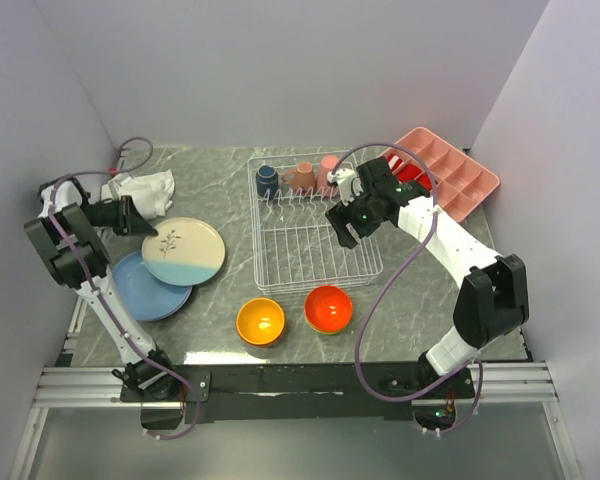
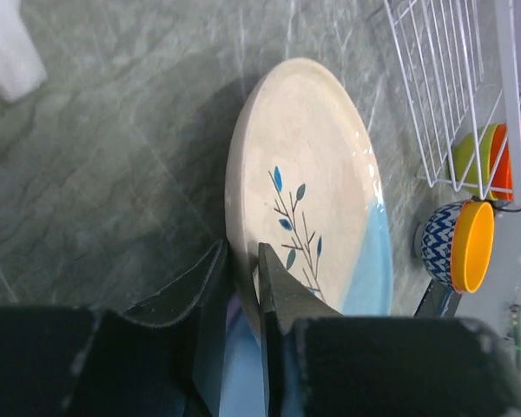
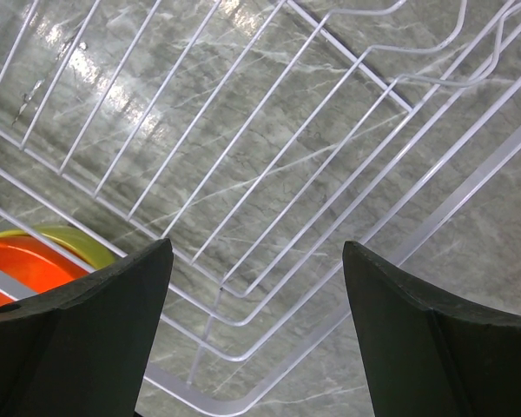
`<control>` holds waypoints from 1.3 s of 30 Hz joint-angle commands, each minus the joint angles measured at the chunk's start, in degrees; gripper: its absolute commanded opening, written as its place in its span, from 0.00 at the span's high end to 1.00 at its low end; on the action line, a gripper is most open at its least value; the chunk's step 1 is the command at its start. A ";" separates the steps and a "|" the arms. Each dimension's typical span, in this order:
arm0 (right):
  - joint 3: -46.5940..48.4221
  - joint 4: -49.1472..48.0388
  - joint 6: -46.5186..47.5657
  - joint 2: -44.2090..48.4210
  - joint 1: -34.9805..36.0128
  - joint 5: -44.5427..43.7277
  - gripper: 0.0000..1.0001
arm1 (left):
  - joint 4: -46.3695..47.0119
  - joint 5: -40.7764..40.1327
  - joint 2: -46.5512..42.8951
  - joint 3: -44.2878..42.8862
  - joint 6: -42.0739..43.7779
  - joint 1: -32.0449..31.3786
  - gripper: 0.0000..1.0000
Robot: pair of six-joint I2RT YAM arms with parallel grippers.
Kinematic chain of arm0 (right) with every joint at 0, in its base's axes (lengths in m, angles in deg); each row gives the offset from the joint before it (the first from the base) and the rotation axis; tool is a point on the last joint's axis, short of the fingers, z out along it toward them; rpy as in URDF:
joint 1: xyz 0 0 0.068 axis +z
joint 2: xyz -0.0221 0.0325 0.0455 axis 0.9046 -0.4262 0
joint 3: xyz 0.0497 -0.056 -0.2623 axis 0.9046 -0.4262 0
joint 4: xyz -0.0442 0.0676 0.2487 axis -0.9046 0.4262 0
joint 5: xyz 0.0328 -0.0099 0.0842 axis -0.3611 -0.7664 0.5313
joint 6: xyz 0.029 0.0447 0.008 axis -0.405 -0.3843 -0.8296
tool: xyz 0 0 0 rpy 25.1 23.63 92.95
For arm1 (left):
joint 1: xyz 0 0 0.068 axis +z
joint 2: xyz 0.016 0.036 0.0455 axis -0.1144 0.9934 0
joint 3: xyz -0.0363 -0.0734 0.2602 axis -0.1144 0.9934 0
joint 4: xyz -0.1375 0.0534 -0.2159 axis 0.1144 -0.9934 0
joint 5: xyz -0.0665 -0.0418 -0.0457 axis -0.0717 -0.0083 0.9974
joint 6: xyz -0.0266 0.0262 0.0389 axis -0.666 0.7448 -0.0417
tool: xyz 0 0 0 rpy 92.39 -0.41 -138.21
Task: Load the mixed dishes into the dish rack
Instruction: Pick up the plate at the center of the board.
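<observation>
My left gripper (image 1: 146, 226) is shut on the near rim of the cream plate with a leaf sprig (image 1: 183, 250), one finger over it and one under. In the left wrist view the plate (image 2: 304, 174) stands tilted between the fingers of the left gripper (image 2: 243, 261), and it overlaps a blue plate (image 1: 145, 288). The right gripper (image 1: 345, 228) hangs open over the white wire dish rack (image 1: 254, 230) with nothing in it; rack wires (image 3: 469, 201) show below the right gripper (image 3: 256, 252). An orange-yellow bowl (image 1: 261, 321) and a red-orange bowl (image 1: 328, 308) sit in front of the rack.
A navy cup (image 1: 267, 180) and two pink cups (image 1: 303, 175) stand at the rack's back. A pink compartment tray (image 1: 450, 170) lies at the back right, a white cloth (image 1: 145, 190) at the back left. Walls close in both sides.
</observation>
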 commanded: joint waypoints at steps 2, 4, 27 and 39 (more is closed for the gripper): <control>0.92 -1.32 -0.15 1.68 -0.17 0.12 0.13 | 1.51 1.80 -11.72 -4.45 -5.91 -3.88 0.99; 1.01 -1.32 0.02 1.68 -0.26 -0.14 0.13 | 3.18 1.44 -13.31 -5.32 -10.48 -5.29 0.99; 8.72 2.44 2.30 2.65 -4.73 23.58 0.05 | 8.23 6.61 -24.13 -15.25 -19.87 -10.57 0.99; 21.46 -10.37 -14.83 -7.36 -2.20 53.56 0.00 | -1.74 21.45 -24.13 -20.71 -19.63 -10.57 0.99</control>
